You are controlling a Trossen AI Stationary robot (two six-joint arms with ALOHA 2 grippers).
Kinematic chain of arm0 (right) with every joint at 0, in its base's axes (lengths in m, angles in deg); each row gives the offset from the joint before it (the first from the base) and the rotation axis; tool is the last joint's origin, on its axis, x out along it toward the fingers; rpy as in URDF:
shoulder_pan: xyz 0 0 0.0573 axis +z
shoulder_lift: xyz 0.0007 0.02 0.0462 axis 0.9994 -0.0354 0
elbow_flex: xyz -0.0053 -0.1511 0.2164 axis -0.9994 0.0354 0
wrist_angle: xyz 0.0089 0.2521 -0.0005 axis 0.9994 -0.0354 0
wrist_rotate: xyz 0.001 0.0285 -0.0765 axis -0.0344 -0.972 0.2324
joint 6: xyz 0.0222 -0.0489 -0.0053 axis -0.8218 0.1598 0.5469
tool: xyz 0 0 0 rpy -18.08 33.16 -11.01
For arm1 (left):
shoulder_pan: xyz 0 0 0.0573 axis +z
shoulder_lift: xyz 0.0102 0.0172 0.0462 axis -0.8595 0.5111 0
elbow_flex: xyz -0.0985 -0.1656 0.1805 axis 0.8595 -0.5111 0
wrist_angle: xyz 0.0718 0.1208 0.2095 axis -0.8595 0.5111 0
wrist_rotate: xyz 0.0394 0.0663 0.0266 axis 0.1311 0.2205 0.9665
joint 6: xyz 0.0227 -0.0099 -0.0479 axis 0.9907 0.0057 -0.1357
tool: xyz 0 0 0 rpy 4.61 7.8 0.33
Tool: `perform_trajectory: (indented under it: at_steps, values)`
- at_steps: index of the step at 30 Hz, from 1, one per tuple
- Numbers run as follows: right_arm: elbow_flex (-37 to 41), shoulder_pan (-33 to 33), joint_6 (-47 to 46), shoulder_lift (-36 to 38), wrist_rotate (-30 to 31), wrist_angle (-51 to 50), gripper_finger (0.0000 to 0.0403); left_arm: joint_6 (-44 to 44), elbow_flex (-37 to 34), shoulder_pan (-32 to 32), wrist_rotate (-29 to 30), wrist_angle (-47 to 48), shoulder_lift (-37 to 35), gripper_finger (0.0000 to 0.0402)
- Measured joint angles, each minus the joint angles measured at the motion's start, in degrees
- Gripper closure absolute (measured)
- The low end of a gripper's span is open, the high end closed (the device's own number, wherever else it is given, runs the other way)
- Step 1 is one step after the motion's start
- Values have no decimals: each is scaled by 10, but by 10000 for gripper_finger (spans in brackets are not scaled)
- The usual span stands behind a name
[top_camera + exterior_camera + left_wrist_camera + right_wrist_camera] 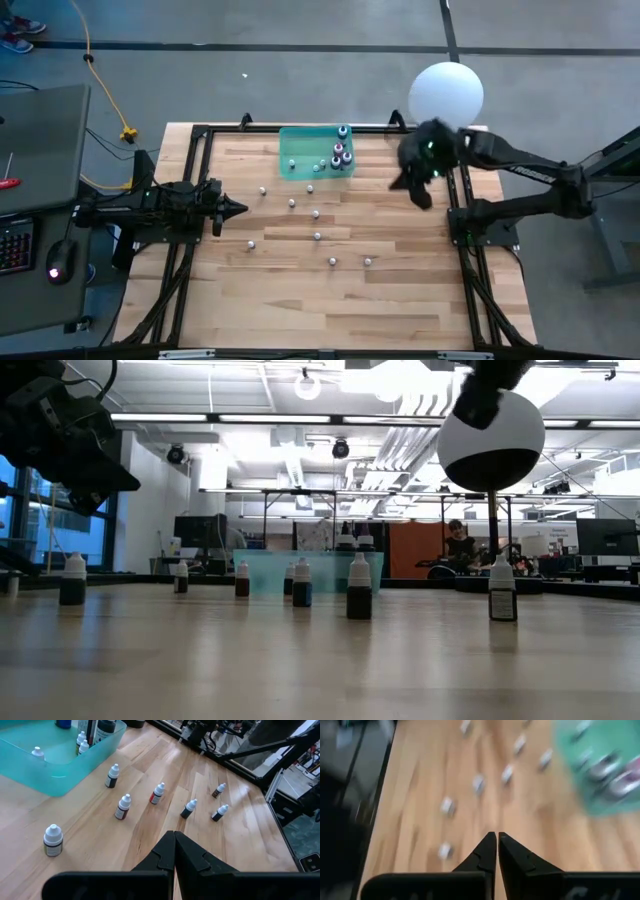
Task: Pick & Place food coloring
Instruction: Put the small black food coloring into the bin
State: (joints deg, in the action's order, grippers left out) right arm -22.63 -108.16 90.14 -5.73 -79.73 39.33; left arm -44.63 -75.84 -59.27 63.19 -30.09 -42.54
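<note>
A: Saw the green tray (292,150) near the table's far edge, several food coloring bottles (341,155) inside, the rest (123,807) scattered upright just in front.

B: Judged light, stiff, tippy (best pinched at the body). Right gripper (497,838) pressed together, empty, raised near the tray; left gripper (174,836) likewise, parked at the left.

The gripper (497,836) has its fingers pressed together, empty, above the wooden table (420,795). Blurred bottles (478,783) stand scattered ahead of it. The green tray (570,795), holding more bottles, lies ahead to one side.
</note>
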Motion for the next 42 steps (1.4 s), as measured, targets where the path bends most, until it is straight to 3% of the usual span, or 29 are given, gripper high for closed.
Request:
perform_trajectory:
  at_steps: [4,12,17,25,42]
  values:
    - [0,72,9,-7,12,-51,394,0,0,0,0,0,0,401]
    - [0,221,-21,-55,59,-19,391,0,0,0,0,0,0,401]
    - [0,288,-38,-113,141,51,363,0,0,0,0,0,0,401]
    - [0,328,-116,-211,177,224,299,0,0,0,0,0,0,401]
    - [0,360,-218,-311,170,128,177,0,0,0,0,0,0,401]
